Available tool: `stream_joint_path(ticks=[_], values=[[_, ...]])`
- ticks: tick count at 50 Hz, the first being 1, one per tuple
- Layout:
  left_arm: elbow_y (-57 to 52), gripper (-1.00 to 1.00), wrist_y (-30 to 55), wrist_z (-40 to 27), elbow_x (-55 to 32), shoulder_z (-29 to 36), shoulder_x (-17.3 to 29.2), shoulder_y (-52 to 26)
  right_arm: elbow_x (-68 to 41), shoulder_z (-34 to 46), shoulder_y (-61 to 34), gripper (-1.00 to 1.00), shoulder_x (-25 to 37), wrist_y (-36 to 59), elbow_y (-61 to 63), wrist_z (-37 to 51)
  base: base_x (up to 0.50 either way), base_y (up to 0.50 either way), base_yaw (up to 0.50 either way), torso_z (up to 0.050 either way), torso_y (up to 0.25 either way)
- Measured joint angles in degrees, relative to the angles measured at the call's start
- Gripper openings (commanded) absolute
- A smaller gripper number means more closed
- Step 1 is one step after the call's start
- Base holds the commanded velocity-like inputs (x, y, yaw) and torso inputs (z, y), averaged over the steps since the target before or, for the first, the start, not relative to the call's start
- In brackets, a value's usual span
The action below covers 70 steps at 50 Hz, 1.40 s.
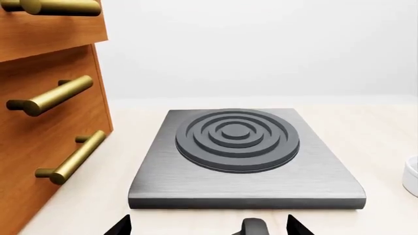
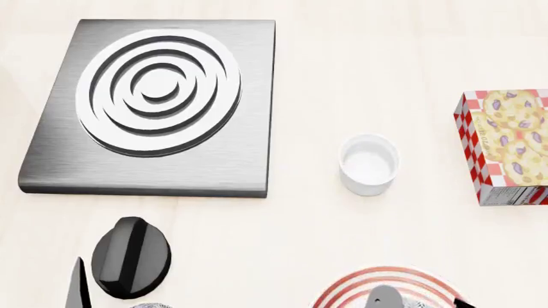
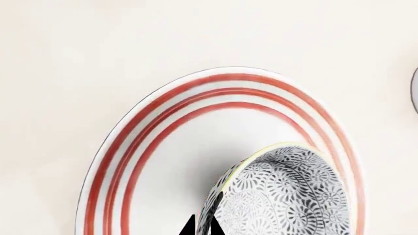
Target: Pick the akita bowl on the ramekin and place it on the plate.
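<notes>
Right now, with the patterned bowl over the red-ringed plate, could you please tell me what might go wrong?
1. The grey-black patterned akita bowl appears tilted above the large white red-ringed plate; released like this, it may tip or roll.
2. It hangs toward the plate's rim rather than its centre, so it could slide off.
3. The right claw barely shows at the bowl's edge, so the grip may be thin.

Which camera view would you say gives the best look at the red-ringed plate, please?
The right wrist view: the plate fills most of the frame, rings clear, with the akita bowl over it. The head view catches only its far rim at the bottom edge. The left wrist view does not show it.
</notes>
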<state>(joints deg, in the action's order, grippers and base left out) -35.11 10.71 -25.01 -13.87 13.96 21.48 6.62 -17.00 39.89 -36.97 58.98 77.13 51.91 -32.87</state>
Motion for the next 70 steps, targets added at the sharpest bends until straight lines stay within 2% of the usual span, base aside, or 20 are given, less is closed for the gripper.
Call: stream_joint_path(ticks=[25,26,59,70], values=[[0.1,1.0,-0.1,-0.4,-0.2,0.3,0.3,-0.2,-0.5,-1.5,5.5,-1.0,-0.6,-5.2,-3.2,2.9,0.0,0.0,0.0,0.0,0.0],[0.1,1.0,-0.1,-0.4,-0.2,0.3,0.3,-0.2,-0.5,-1.5,5.7,1.0,-0.7,-5.3,-3.3,3.0,0.0,0.0,0.0,0.0,0.0],[0.5,1.0,-0.5,-0.5,-0.5,0.8,0.7,-0.4,-0.7,-2.7,7.0,1.0,-1.9,-5.0,-2.3,5.1,0.0,0.0,0.0,0.0,0.0],[0.3,1.0,-0.4,-0.7,-0.9,0.7,0.9,-0.3,-3.6,-7.7,6.7,1.0,-2.3,-0.6,3.0,5.3,0.0,0.0,0.0,0.0,0.0]])
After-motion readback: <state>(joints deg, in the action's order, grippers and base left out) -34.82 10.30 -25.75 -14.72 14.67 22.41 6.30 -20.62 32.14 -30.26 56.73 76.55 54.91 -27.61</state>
